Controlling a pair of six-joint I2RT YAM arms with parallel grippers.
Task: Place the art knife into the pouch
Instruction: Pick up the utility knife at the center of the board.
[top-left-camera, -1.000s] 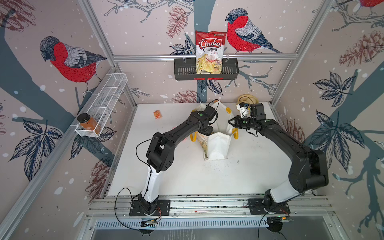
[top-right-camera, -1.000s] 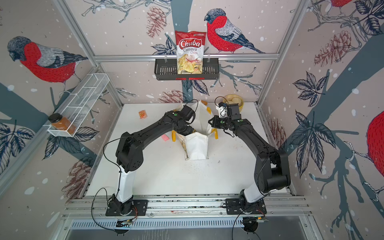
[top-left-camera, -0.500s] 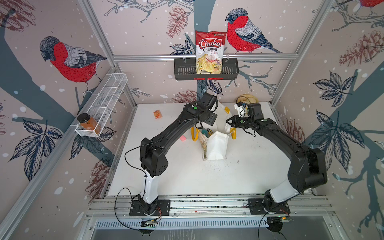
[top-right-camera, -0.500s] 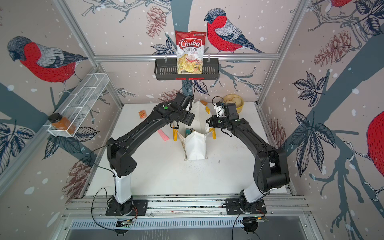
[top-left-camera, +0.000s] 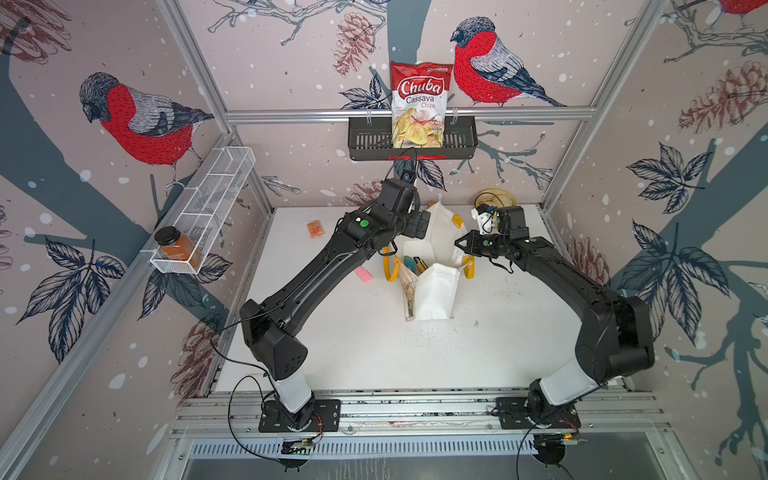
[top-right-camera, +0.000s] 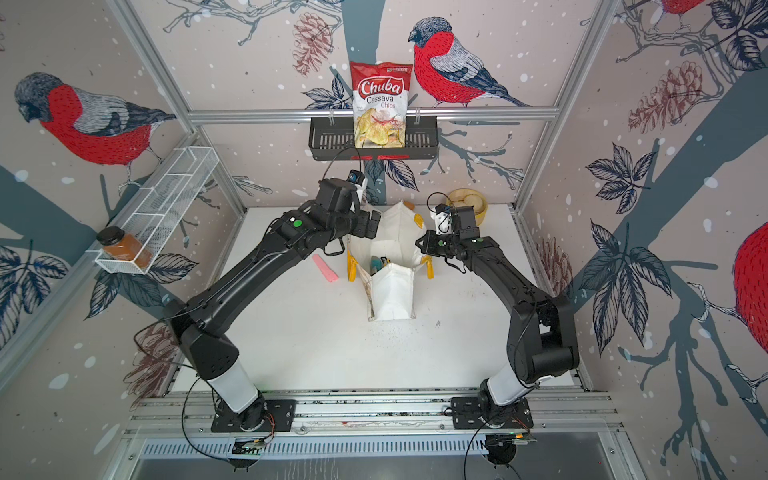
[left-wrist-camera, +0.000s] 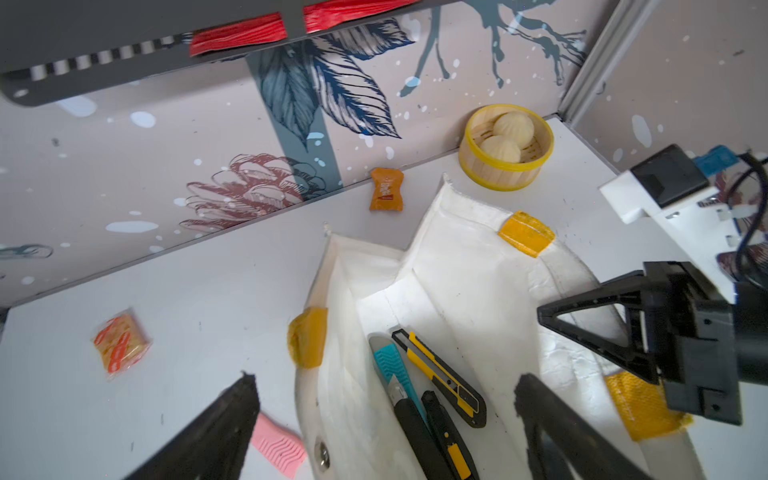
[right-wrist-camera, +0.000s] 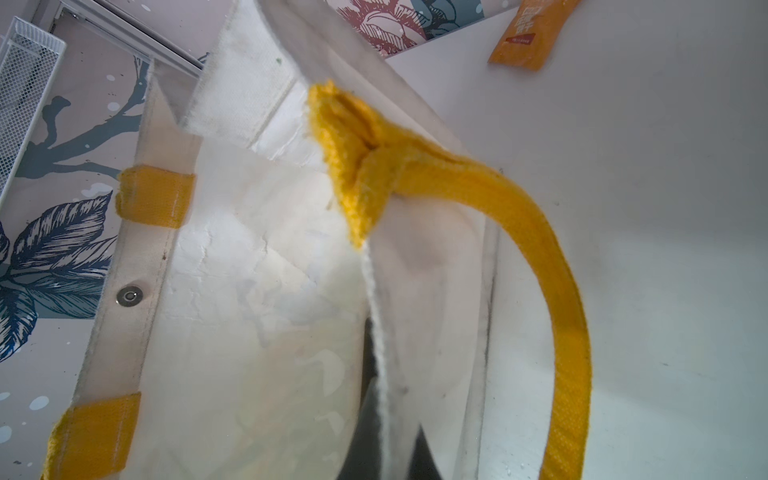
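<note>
Knives (left-wrist-camera: 436, 382) inside pouch (left-wrist-camera: 469, 291), below left end effector (left-wrist-camera: 386, 415)

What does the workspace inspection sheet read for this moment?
Surface: white table, specks near the pouch.
Job's things: pouch open; four knives inside: teal, two yellow-black, black.
Clutter: pink knife, snack packets, bun steamer.
Grippers: left hand open above the pouch; right hand shut on the pouch rim.
Cables: loose loops at both bases.
Surroundings: chips bag, jar on wall shelves.
</note>
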